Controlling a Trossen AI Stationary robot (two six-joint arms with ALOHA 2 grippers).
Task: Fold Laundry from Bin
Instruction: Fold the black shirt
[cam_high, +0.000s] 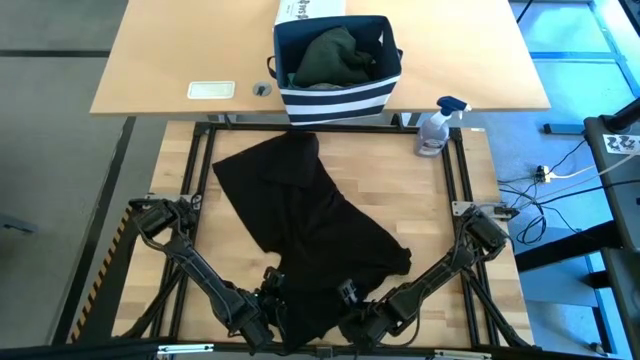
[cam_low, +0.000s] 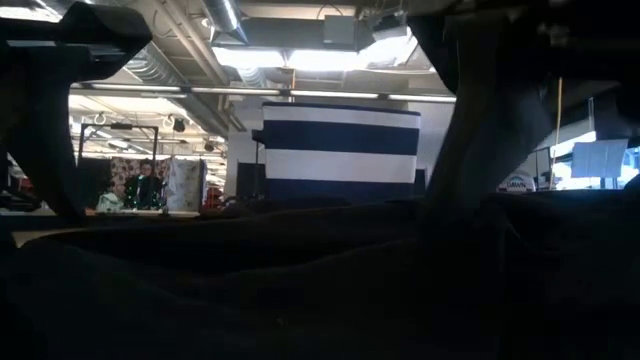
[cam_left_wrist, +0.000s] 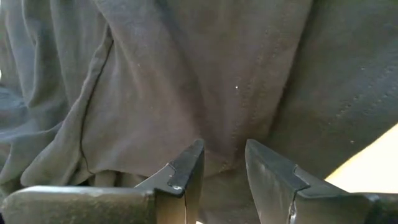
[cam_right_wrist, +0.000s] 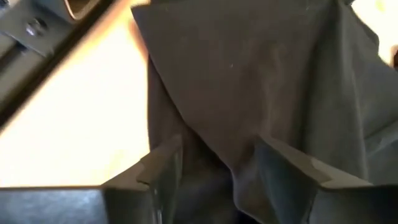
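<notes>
Laundry folding looks barely begun: one black garment (cam_high: 300, 225) lies spread and rumpled across the centre of the high view, its near edge at the bottom of the frame. There the left gripper (cam_left_wrist: 222, 165) stands part-open with cloth bunched between its fingers, a grip that cannot be confirmed. Beside it the right gripper (cam_right_wrist: 217, 163) straddles a fold with its jaws apart. Behind, at top centre, the striped bin (cam_high: 338, 95) holds a dark green garment (cam_high: 335, 58); anything beneath it is hidden. Dark cloth blocks most of the low view.
</notes>
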